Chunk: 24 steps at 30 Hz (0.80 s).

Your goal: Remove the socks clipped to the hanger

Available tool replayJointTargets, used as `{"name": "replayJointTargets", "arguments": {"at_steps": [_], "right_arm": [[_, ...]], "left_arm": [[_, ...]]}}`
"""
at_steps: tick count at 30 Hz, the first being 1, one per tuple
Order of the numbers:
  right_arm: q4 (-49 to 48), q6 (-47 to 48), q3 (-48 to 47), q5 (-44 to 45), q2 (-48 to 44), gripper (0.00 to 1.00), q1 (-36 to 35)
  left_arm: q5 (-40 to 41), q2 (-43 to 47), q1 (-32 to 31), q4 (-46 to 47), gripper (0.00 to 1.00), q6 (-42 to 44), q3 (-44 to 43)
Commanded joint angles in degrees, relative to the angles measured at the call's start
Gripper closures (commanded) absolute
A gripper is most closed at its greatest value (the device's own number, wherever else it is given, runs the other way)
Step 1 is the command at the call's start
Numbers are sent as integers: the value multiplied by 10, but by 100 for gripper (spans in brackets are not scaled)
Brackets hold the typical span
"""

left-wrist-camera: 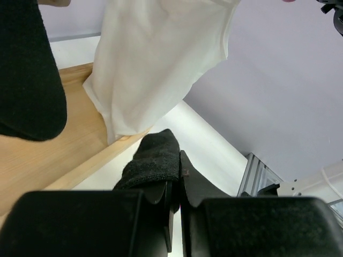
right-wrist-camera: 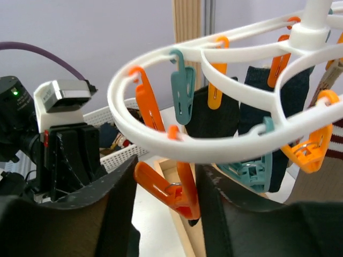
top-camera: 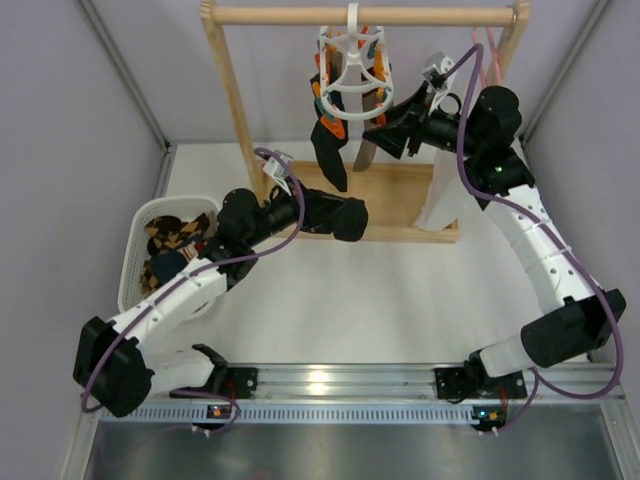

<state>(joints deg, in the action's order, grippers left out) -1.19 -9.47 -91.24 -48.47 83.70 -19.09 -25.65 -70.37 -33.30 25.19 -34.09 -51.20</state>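
hanger [right-wrist-camera: 225, 152] hooked on wooden rail [top-camera: 280, 15], top centre of overhead view; dark socks [top-camera: 328, 150] clipped under it; right gripper [right-wrist-camera: 167, 166] straddles an orange clothespin [right-wrist-camera: 166, 190] on the ring, jaws part spread, can't tell if squeezing; left gripper [left-wrist-camera: 177, 195] mid-frame below, pressed together, pinching one black sock [left-wrist-camera: 153, 160]; more socks in white basket [top-camera: 140, 225], left edge; white garment [left-wrist-camera: 161, 64] hangs right of hanger

No readable text, label, brand or number shows anywhere.
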Motion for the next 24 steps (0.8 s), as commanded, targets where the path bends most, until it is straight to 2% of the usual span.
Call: {"name": "replayJointTargets", "arguments": {"at_steps": [1,3,4,6,7,9,10,15,19,20,22,24], "right_arm": [[-34,9,20,-7,-42,53,-3],[-45,9,48,-10,-63,42,-3],[-47,8,58,-8,-72,31,-4],[-43,9,84,-1,-97,20,-4],[-42,9,92,2,-107,10,-3],[-37,9,122,13,-138,0,-3],[-36,8,134,17,-150,1,-3],[-10,27,232,50,-257,1,-4],[30,30,320,74,-343,1,-3],[37,25,334,74,-361,1,-4],[39,11,374,73,-411,1,-4],[43,-11,398,78,-457,1,-4]], "left_arm": [[40,57,5,-34,92,28,19],[120,93,5,-106,90,38,20],[148,104,5,-135,90,45,15],[236,132,6,-218,90,50,8],[259,139,6,-243,90,51,3],[335,157,6,-300,85,49,-10],[353,163,6,-345,85,49,-14],[445,205,6,-449,85,53,-34],[592,205,10,-542,89,36,-66],[607,200,15,-576,89,32,-74],[632,191,48,-595,90,21,-86],[603,191,121,-601,91,10,-87]]}}
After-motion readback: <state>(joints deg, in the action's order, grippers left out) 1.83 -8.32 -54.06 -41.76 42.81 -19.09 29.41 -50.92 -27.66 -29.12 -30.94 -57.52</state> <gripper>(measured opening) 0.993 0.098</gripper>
